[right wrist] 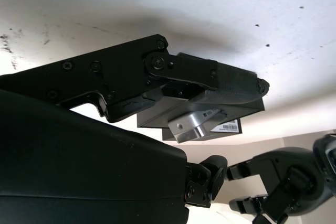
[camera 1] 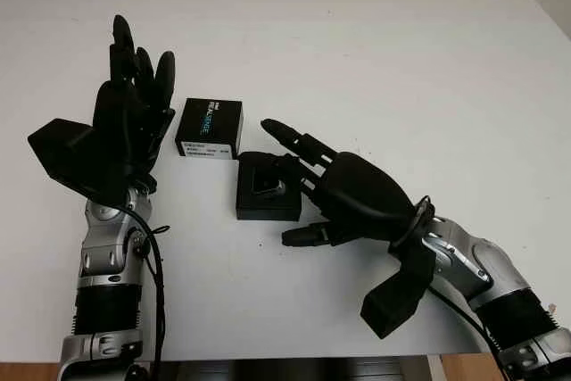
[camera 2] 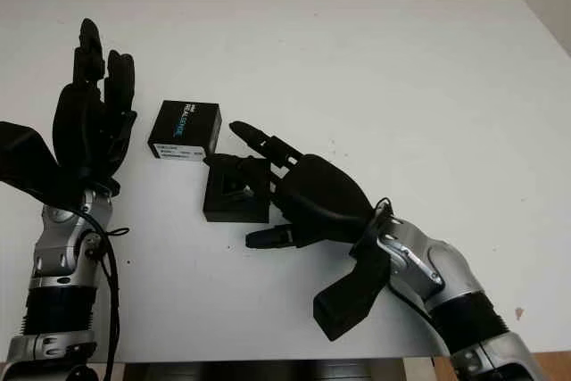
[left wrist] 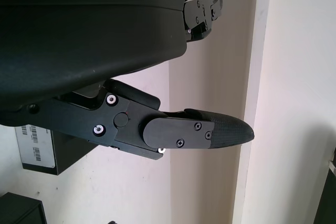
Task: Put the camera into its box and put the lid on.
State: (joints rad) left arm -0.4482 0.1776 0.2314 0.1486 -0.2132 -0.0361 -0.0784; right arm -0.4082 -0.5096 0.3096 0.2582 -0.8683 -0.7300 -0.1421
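Note:
The black camera box (camera 1: 259,205) sits open at the table's middle, with the silver-faced camera (camera 1: 268,186) lying inside it. Its lid (camera 1: 211,128), black with a blue and white label, lies flat just behind and left of the box. My right hand (camera 1: 294,186) is at the box's right side; its fingers (camera 1: 290,138) reach over the box's far right corner and its thumb (camera 1: 308,236) stays off the near side. It is open and grips nothing. In the right wrist view a finger (right wrist: 231,85) crosses above the camera (right wrist: 195,123). My left hand (camera 1: 141,60) is raised left of the lid, open.
The white table (camera 1: 401,86) stretches wide to the right and back. Its front edge (camera 1: 268,359) runs close under both forearms. The lid (left wrist: 39,150) stands near my left hand in the left wrist view.

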